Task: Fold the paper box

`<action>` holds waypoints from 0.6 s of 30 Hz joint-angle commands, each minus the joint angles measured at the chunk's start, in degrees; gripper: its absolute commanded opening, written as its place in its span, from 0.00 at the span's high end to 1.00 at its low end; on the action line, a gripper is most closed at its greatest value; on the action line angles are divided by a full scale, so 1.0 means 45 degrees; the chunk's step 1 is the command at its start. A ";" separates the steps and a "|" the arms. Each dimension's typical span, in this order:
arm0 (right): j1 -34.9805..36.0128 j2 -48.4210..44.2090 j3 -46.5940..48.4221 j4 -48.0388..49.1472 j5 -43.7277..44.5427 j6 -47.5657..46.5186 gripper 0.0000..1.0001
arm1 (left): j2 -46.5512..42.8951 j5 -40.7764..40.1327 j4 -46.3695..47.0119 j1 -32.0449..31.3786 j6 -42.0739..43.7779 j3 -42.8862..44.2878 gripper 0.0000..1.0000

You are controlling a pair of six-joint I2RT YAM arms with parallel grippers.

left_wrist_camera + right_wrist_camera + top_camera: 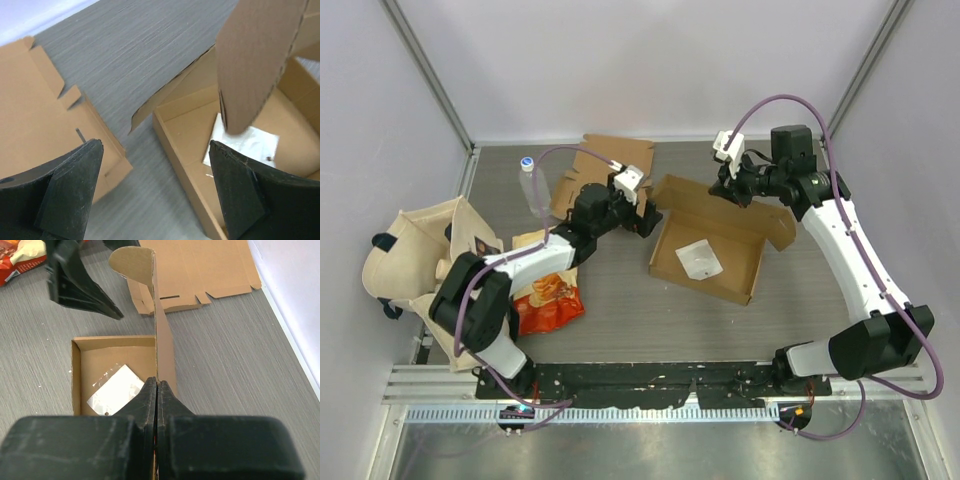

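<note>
Overhead view: we see a glossy snack bag (548, 295) and cloth tote (415, 250) at 9 o'clock.
Left gripper (645, 218): jaws wide, empty, at the box's 10 o'clock.
Paper box (740, 265): table centre; shallow brown corrugated tray, open, white packet (700, 259) inside.
Right gripper (157, 385): wrist view shows us fingers pinched shut on the upright lid flap (255, 60).

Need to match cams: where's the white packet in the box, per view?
Top external: white packet right of centre, inside the paper box.
Left wrist: right side, partly behind the raised flap.
Right wrist: lower left of centre.
Shared landmark: the flat cardboard sheet beyond the box.
</note>
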 commanded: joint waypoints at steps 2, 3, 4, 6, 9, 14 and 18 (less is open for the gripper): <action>0.0086 0.0056 0.0516 0.0247 -0.0628 0.0232 0.99 | 0.1127 0.1738 0.0926 0.0196 0.2501 0.2141 0.37; 0.0086 0.0075 0.0476 0.0441 -0.0609 0.0484 0.99 | 0.1399 0.1585 0.0925 0.0236 0.2463 0.2222 0.44; 0.0086 0.0056 0.0437 0.0559 -0.0609 0.0583 0.99 | 0.1499 0.1622 0.1060 0.0236 0.2366 0.2262 0.49; 0.0086 0.0075 0.0184 0.0967 -0.0474 0.0933 0.99 | 0.1694 0.1680 0.1682 0.0255 0.2093 0.2204 0.54; 0.0086 0.0173 0.0007 0.1339 -0.0278 0.1188 0.99 | 0.1987 0.2227 0.1746 0.0256 0.1955 0.2476 0.66; 0.0086 0.0095 -0.0167 0.2702 0.1084 0.3817 0.99 | 0.2203 0.3010 0.1062 0.0256 0.1352 0.2907 1.00; 0.0027 -0.0372 -0.0013 0.3341 0.7407 0.9949 0.43 | 0.2125 0.2599 0.0714 0.0275 0.1193 0.2770 1.00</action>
